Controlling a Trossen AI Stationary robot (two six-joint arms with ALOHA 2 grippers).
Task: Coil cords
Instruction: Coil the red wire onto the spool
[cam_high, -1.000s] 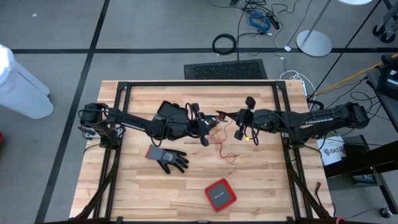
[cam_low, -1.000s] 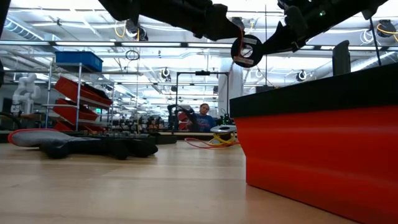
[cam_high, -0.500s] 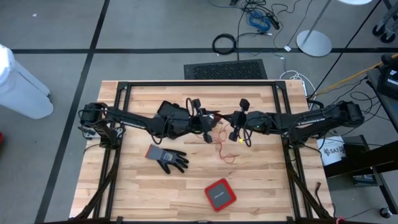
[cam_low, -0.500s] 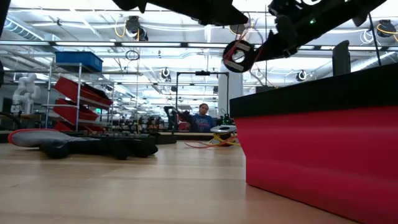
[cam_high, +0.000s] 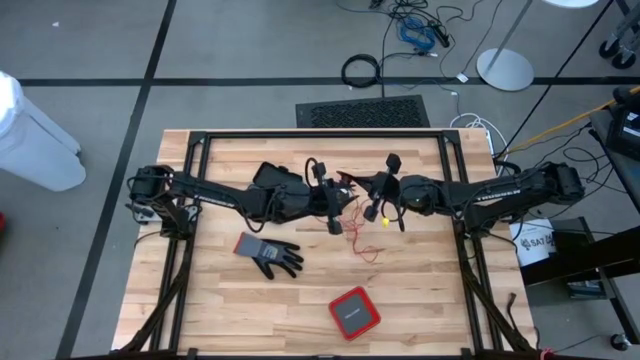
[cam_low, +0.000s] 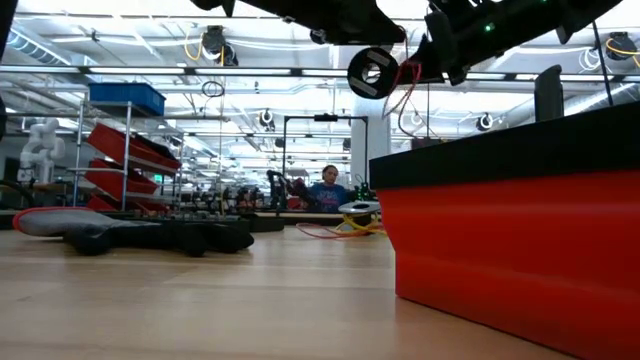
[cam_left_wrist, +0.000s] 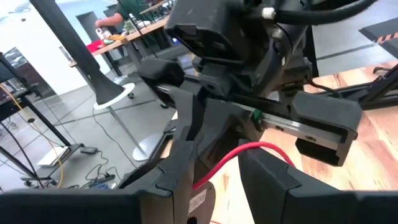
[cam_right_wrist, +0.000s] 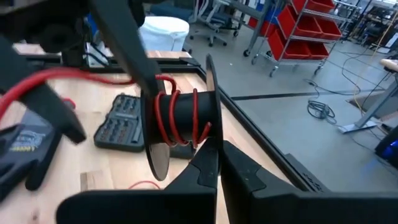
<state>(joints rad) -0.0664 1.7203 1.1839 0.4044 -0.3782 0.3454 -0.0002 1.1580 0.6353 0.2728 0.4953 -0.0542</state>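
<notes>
My right gripper (cam_high: 377, 197) is above the table's middle, shut on a small black spool (cam_right_wrist: 180, 118) that carries a few turns of the red cord (cam_right_wrist: 177, 115). My left gripper (cam_high: 335, 205) is right beside it, open, and the red cord (cam_left_wrist: 249, 149) runs across the gap between its fingers. The rest of the red cord (cam_high: 365, 248) hangs down and lies slack on the table. A small yellow piece (cam_high: 385, 222) shows just below my right gripper. The spool also shows in the low view (cam_low: 372, 72), lifted high above the table. My left gripper has the red cord (cam_left_wrist: 211, 174) running from one finger's inner side across to the other finger. The fingers stand apart and pinch nothing. I cannot tell whether the cord rests on them. My right gripper pinches the spool's thin end disc (cam_right_wrist: 213, 124) between its two fingers, at the disc's edge. The fingers come level from the table's right side. The spool is lifted clear of the table, with its axis lying across the fingers.
A grey and black glove (cam_high: 270, 255) lies at the near left. A red box (cam_high: 354, 312) stands near the front edge. A black bit case (cam_high: 272, 178) lies under my left arm. A person (cam_low: 325, 185) sits far behind the table.
My right gripper has carried the spool toward the table's left, closer to my left gripper, and a little upward. The spool still has its end disc facing the low camera. My left gripper has edged toward the right gripper.
</notes>
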